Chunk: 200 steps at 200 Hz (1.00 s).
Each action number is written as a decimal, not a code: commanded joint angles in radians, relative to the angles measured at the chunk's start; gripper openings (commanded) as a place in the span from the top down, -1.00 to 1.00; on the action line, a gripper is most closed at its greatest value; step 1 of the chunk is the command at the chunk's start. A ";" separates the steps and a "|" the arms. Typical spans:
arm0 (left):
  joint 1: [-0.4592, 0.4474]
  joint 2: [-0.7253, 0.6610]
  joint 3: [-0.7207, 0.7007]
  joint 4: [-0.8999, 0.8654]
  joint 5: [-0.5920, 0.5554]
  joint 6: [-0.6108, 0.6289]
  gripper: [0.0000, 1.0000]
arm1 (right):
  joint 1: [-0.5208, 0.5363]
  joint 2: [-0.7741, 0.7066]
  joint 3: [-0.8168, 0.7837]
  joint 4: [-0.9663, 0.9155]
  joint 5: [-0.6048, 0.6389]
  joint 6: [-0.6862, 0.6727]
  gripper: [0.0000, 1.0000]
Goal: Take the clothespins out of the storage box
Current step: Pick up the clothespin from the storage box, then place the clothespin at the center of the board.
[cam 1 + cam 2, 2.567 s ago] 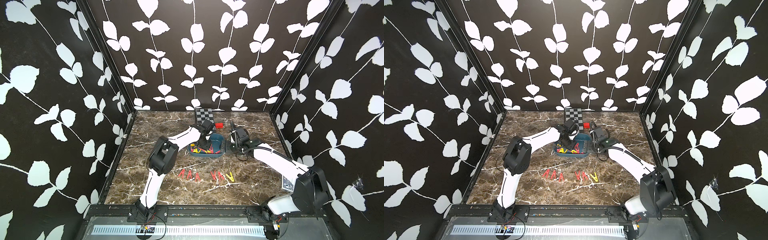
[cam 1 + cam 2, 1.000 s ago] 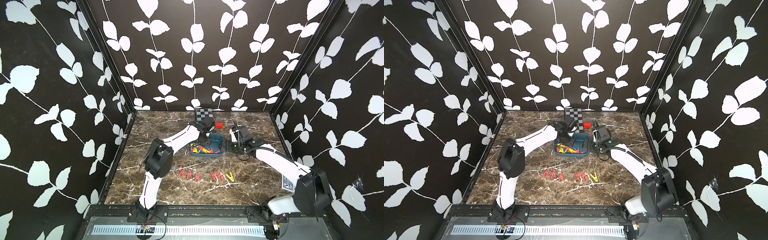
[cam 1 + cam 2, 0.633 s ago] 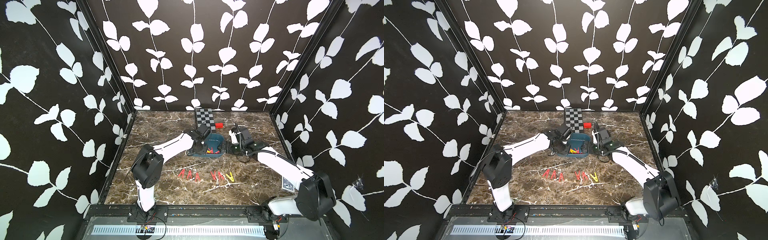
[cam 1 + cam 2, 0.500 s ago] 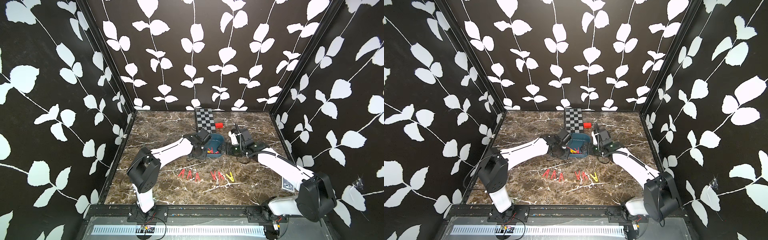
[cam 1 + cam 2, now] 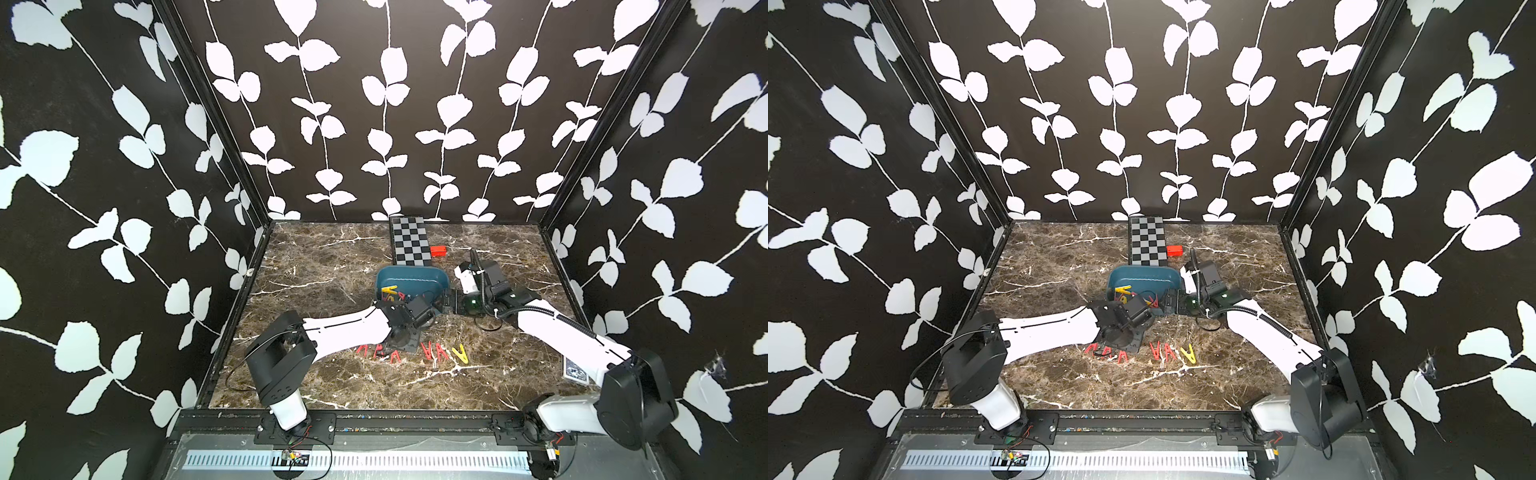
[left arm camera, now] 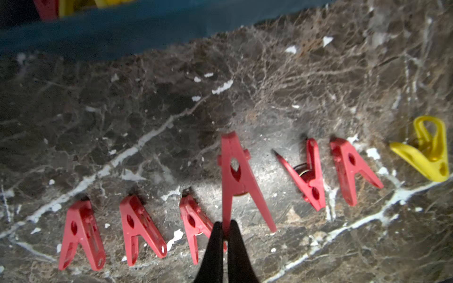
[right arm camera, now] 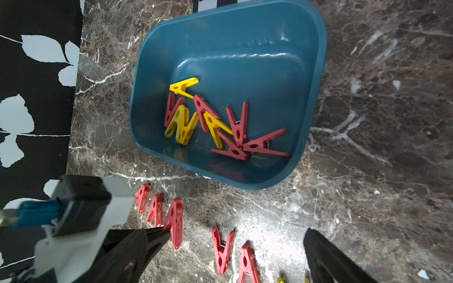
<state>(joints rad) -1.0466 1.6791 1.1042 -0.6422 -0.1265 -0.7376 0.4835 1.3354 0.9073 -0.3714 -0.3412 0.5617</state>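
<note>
Red block (image 5: 437, 250), checkerboard (image 5: 409, 241) behind storage box (image 5: 415, 276); left arm (image 5: 345, 328) across rim.

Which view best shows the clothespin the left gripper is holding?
The left wrist view: the red clothespin sits mid-frame, one leg pinched in the left gripper's shut jaws. The right wrist view shows it smaller, grip partly hidden. In both top views the left arm covers it.

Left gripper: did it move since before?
Yes. The left gripper, shut on a red clothespin, has moved away from the checkered board, out of the storage box, forward to the row of clothespins.
</note>
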 commanded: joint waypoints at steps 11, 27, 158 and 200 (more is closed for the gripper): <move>-0.044 -0.037 -0.042 0.025 -0.023 -0.058 0.87 | 0.002 -0.026 -0.014 0.006 -0.015 -0.017 -0.97; -0.063 -0.032 -0.056 0.032 -0.023 -0.070 0.87 | 0.001 -0.030 -0.017 0.001 -0.014 -0.020 -0.97; -0.115 0.023 -0.094 0.072 0.040 -0.100 0.73 | 0.007 0.002 -0.015 0.008 -0.014 0.001 -0.98; -0.114 0.000 -0.077 0.036 0.025 -0.089 0.41 | 0.015 0.027 0.006 0.003 -0.004 0.004 -0.98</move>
<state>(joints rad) -1.1561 1.7058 1.0241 -0.5747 -0.0910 -0.8364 0.4904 1.3472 0.8841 -0.3779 -0.3515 0.5571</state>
